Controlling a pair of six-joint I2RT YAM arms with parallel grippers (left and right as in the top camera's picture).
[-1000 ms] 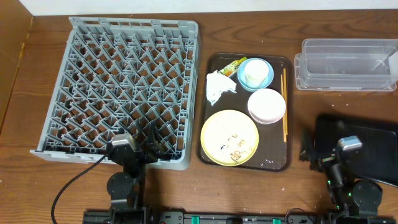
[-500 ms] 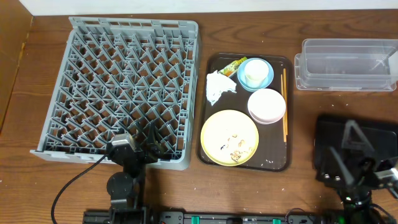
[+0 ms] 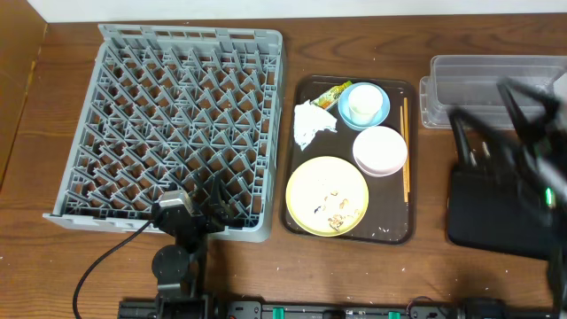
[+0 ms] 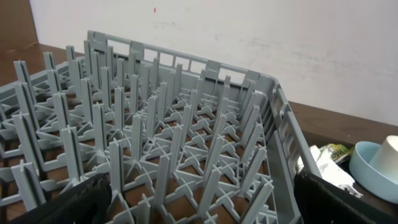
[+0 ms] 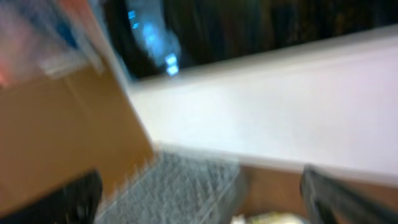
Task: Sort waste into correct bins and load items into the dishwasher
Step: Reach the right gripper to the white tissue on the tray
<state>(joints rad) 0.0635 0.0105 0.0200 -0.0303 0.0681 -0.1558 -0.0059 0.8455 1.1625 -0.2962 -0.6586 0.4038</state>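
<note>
The grey dish rack (image 3: 190,35) fills the left of the table. The brown tray (image 3: 390,206) holds a yellow plate (image 3: 319,186) with crumbs (image 3: 337,213), a pinkish bowl (image 3: 380,151), a blue bowl (image 3: 381,113) with the white cup (image 3: 361,104) in it, the napkin (image 3: 310,124), the wrapper (image 3: 330,94) and chopsticks (image 3: 406,151). My left gripper (image 3: 220,202) is open and empty at the rack's front edge, over its pegs (image 4: 155,143). My right gripper (image 3: 492,120) is blurred, open and empty, raised over the right side.
The clear tub (image 3: 469,71) stands at the back right and the flat black bin (image 3: 496,213) in front of it. The right wrist view is blurred and shows the rack (image 5: 180,186) far off below a white wall.
My right arm has risen from the front right corner and swung toward the back, over the black bin and the clear tub. The left arm has not moved.
</note>
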